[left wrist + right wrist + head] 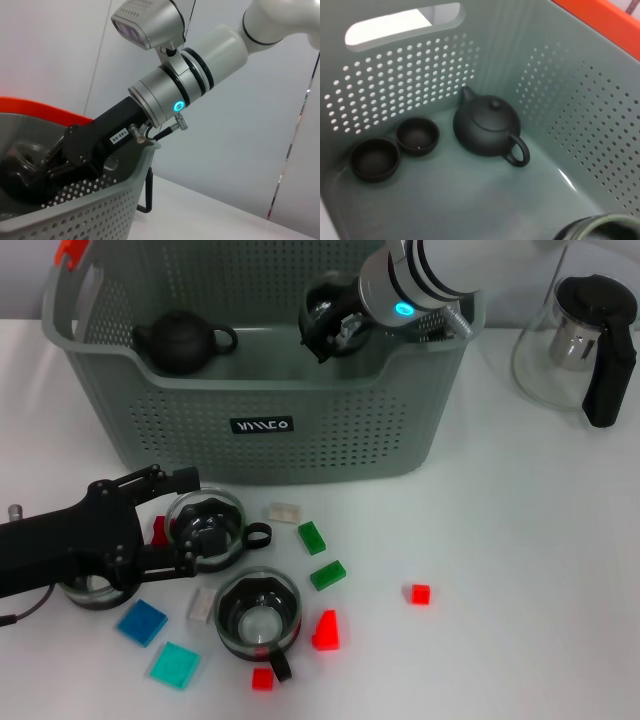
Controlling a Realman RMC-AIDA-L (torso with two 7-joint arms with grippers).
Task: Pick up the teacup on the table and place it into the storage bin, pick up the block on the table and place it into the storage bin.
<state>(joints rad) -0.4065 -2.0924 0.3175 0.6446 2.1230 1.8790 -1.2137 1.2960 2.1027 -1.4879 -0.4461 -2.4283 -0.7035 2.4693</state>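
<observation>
A small red block point(262, 678) is lying nearest, at the table's front edge. The left gripper point(190, 522) is open at a glass teacup point(206, 530), while the right gripper point(335, 330) is holding another inside the storage bin point(262, 426), seemingly to release it.

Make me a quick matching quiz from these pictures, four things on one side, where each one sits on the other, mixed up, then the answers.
Things:
1. black teapot
2. glass pitcher
3. right gripper
4. left gripper

Places:
A. on the table beside the storage bin
B. at a glass teacup on the table
C. resting on the bin floor
D. reaching down into the bin

Pairs: 1-C, 2-A, 3-D, 4-B
</observation>
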